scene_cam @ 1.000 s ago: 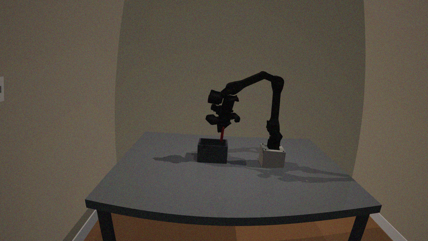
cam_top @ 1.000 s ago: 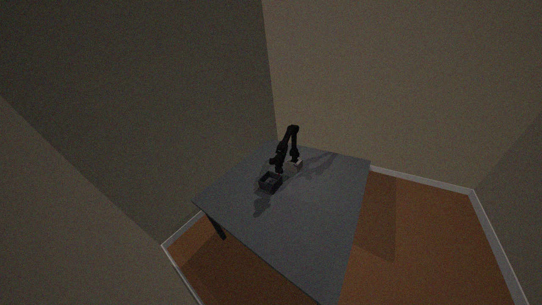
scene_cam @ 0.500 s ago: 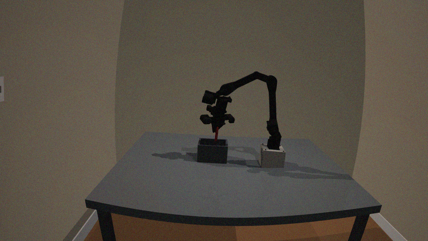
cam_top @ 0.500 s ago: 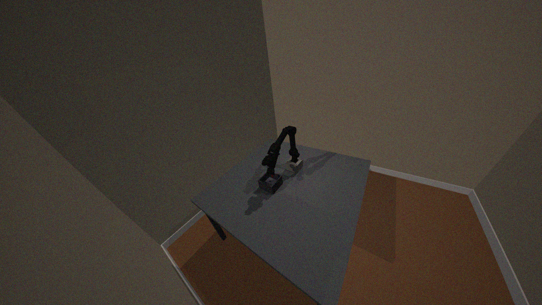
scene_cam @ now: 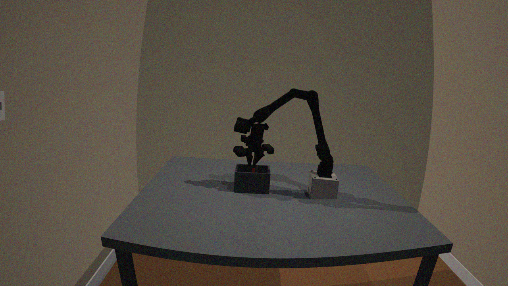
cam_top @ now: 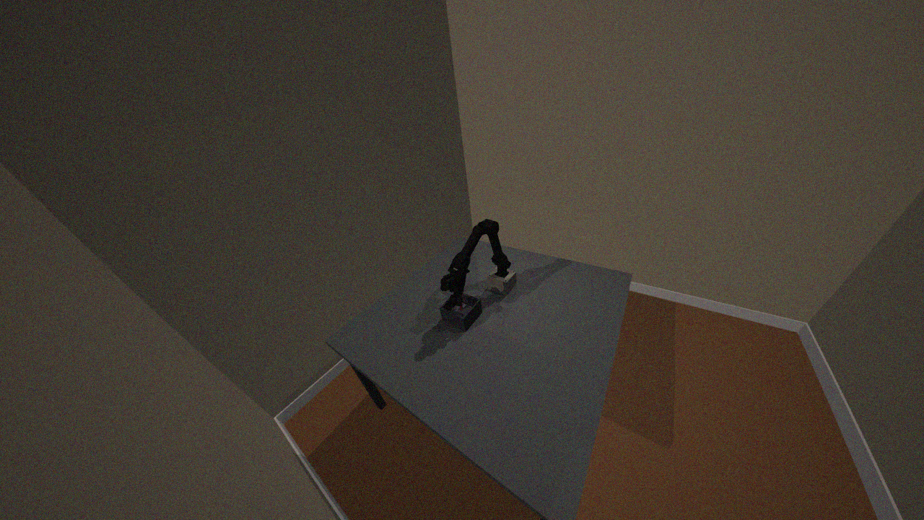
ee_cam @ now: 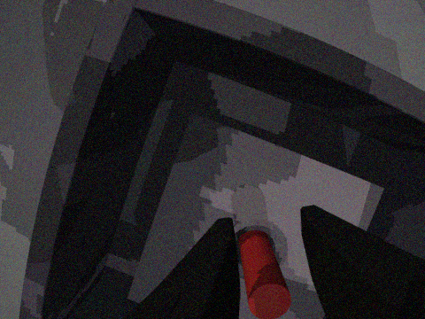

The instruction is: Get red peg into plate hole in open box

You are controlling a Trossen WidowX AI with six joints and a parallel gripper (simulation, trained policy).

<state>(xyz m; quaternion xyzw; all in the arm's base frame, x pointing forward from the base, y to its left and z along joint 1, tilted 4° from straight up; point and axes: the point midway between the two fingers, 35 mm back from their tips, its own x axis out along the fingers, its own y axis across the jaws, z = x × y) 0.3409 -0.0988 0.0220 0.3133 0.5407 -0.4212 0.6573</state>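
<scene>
Beyond the near edge of the worktop (cam_top: 523,368) (scene_cam: 248,224), slightly left of the middle in the exterior view, stands the dark open box (cam_top: 462,319) (scene_cam: 252,183) (ee_cam: 66,133). Over its wall, that view gives only a short red piece; the wrist view shows the red peg (scene_cam: 253,170) (ee_cam: 263,270) inside, smooth and round, its lower end at the pale plate (ee_cam: 328,177). Its depth I cannot tell. The gripper (cam_top: 458,300) (scene_cam: 251,165) (ee_cam: 267,226) has jaws partly spread around it, not pinching.

Peg moved down: red peg (cam_top: 460,303) (scene_cam: 253,170) (ee_cam: 261,266) was mostly above the open box (cam_top: 462,318) (scene_cam: 252,183) (ee_cam: 73,133), first over its right side in the exterior view, then nearer its middle; now mostly below the rim. Jaws came down too, tips now at about rim level in that view. Jaws also parted: closed on the peg before, now a visible gap on one side of it. Arm (cam_top: 474,242) (scene_cam: 280,103) shifted boxward, upper link leaning more. Its shadows on the surface (cam_top: 517,362) (scene_cam: 270,227) changed shape.
</scene>
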